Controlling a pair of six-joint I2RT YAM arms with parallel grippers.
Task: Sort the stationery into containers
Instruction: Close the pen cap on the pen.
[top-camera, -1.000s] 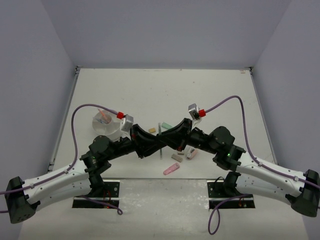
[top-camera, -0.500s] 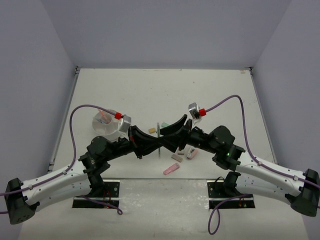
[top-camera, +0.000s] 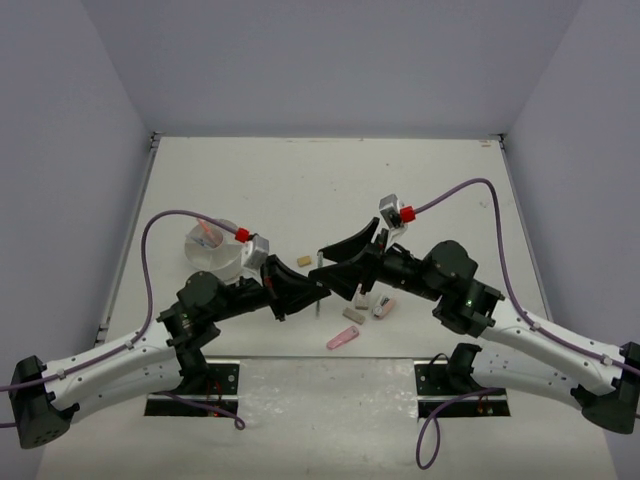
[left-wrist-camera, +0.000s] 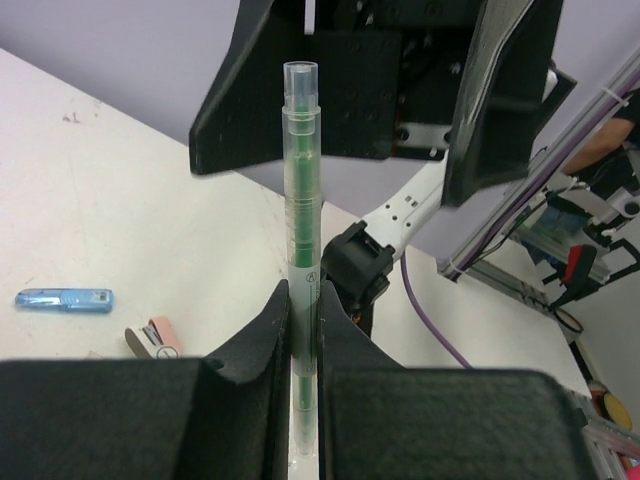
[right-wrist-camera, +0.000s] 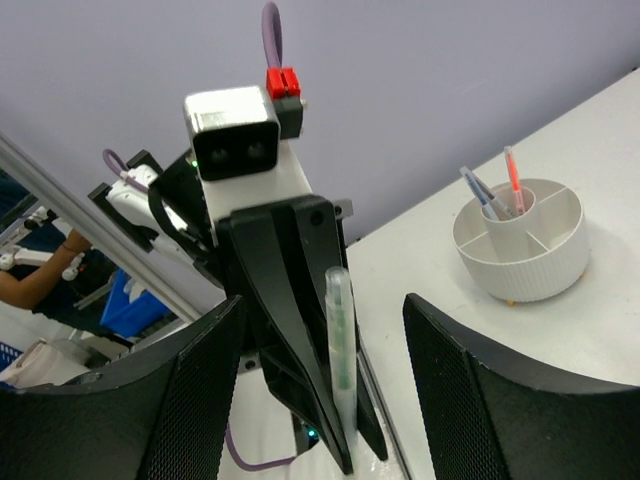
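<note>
**Two grippers meet at one green pen, mid-bench**

Two arms reach in toward each other over the middle of the pale bench (top-camera: 400, 190). The left gripper (left-wrist-camera: 302, 310) is pressed together on a clear thin pen with a green core (left-wrist-camera: 300, 180). It pinches the pen low on the barrel, so most of the length stands upright above the black fingers (left-wrist-camera: 270, 340).

The right gripper (right-wrist-camera: 320, 305) is spread wide. One black finger stands on either side of the pen's upper part, each with a clear gap to the barrel and neither touching it. In the right wrist view the pen rises between those two fingers, backed by the left gripper's black finger and grey camera block.

The round white ribbed holder (right-wrist-camera: 520, 265) stands on the bench to the left, well apart from the pen and close beside the left arm's purple cable. It is split inside into compartments. A grey-blue thin pen (right-wrist-camera: 478, 192) and an orange thin pen (right-wrist-camera: 514, 175) lean in its small round centre compartment.

Several loose pieces lie on the bench:
- A short pink marker (top-camera: 343, 338) lies toward the near edge.
- A small tan eraser block (top-camera: 304, 261) lies just beyond the grippers.
- A short blue marker (left-wrist-camera: 65, 298) lies flat in the left wrist view.
- A small grey-and-pink piece (left-wrist-camera: 152, 338) lies near that blue marker; it is too small to name.
</note>
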